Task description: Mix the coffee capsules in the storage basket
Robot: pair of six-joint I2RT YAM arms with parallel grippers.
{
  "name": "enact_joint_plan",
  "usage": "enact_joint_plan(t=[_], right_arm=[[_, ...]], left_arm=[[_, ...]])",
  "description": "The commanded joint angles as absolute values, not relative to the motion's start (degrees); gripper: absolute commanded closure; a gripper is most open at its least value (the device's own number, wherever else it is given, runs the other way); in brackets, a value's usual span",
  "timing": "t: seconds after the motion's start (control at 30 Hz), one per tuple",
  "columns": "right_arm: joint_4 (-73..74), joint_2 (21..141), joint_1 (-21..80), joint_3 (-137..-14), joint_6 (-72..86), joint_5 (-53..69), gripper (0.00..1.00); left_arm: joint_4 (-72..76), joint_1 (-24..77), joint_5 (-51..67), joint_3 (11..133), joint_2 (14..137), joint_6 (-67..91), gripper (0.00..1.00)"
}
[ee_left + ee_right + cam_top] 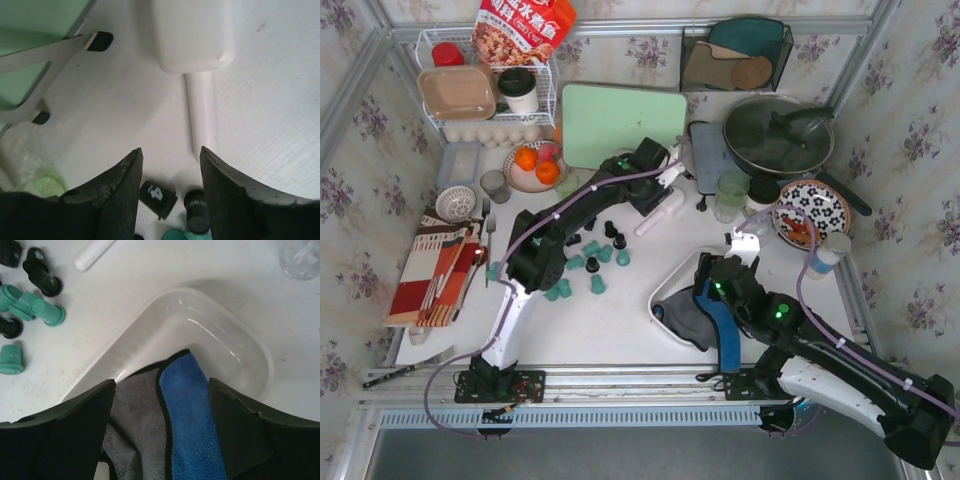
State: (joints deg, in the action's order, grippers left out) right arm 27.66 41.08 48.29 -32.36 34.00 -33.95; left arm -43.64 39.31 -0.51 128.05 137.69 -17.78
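Capsules (590, 258) loose at table (610, 340) centre, L of basket (665, 290); none seen inside. L gripper (170, 167): fingers apart, empty, black capsules just near-side of tips. R gripper (160, 390): fingers wide, empty, over cloths (185, 405) in basket. L arm nearer

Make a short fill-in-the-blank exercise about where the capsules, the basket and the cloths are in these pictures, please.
1. The coffee capsules lie scattered on the ____, not in the storage basket.
2. Some of the capsules are teal green and the others are ____.
3. In the basket, beside the grey cloth, lies a second cloth whose colour is ____.
4. The right gripper is above the basket with its jaws ____, holding nothing.

Missing words: table; black; blue; open.
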Motion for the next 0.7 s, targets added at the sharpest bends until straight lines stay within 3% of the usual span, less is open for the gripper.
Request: enact_joint_plan(t=[0.0, 0.27, 0.5, 0.67], right_arm=[[28.74, 43.51, 48.34, -32.73, 36.07, -31.50, 0.19], [38.45, 43.60, 48.34, -33.05, 50.59, -37.26, 0.22], [59.05, 43.03, 48.35, -38.33, 72.38, -42.35, 0.22], [66.74, 44.73, 48.34, -40.16, 78.63, -41.01, 0.24]], left_arm=[[-34.61, 41.25, -5.91, 118.47, 128.84, -15.06, 0.48], [-25.33, 46.71, -9.76, 94.30, 105.95, -10.36, 0.48], [-29.53, 47.85, -11.54, 80.64, 89.07, -2.31, 0.40], [-35.04, 48.79, -11.50, 76.26, 81.77, 1.33, 0.37]])
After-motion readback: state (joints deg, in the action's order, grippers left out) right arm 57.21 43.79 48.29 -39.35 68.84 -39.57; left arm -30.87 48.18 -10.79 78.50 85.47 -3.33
